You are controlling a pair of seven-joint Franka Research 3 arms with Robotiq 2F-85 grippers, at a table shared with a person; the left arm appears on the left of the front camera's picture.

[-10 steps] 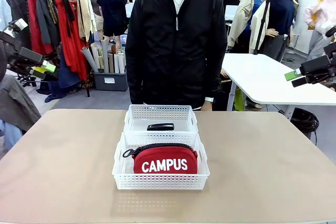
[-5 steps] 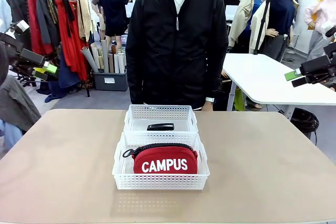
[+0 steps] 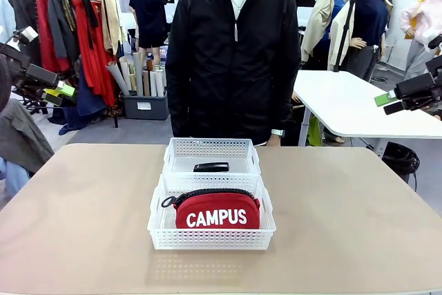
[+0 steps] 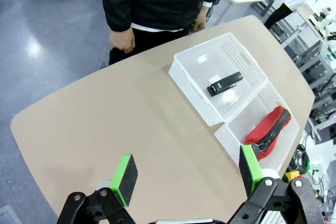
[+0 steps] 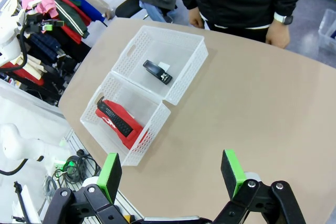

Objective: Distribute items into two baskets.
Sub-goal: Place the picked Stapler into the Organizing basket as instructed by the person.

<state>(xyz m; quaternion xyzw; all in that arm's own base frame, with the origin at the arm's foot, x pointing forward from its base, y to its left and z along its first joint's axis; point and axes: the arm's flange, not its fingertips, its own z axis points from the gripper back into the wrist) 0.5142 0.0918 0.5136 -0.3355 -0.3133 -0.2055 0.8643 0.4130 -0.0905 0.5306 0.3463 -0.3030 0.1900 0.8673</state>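
Observation:
The red CAMPUS pouch (image 3: 217, 210) lies in the near white basket (image 3: 160, 226), and the black stapler (image 3: 211, 167) lies in the far white basket (image 3: 179, 151); the baskets touch end to end. My left gripper (image 3: 59, 93) hangs raised off the table's left edge, and my right gripper (image 3: 388, 102) is raised at the right. From the left wrist, the open gripper (image 4: 186, 174) looks down on the stapler (image 4: 224, 83) and pouch (image 4: 269, 131). Over the bare tabletop the right gripper (image 5: 170, 173) stands open, with the stapler (image 5: 157, 72) and pouch (image 5: 116, 120) farther off.
A person in a black jacket (image 3: 235, 60) stands at the table's far edge with hands down by the sides. The tan table (image 3: 83, 219) spreads bare on both sides of the baskets. A clothes rack (image 3: 76, 25) stands back left, a white table (image 3: 359, 101) back right.

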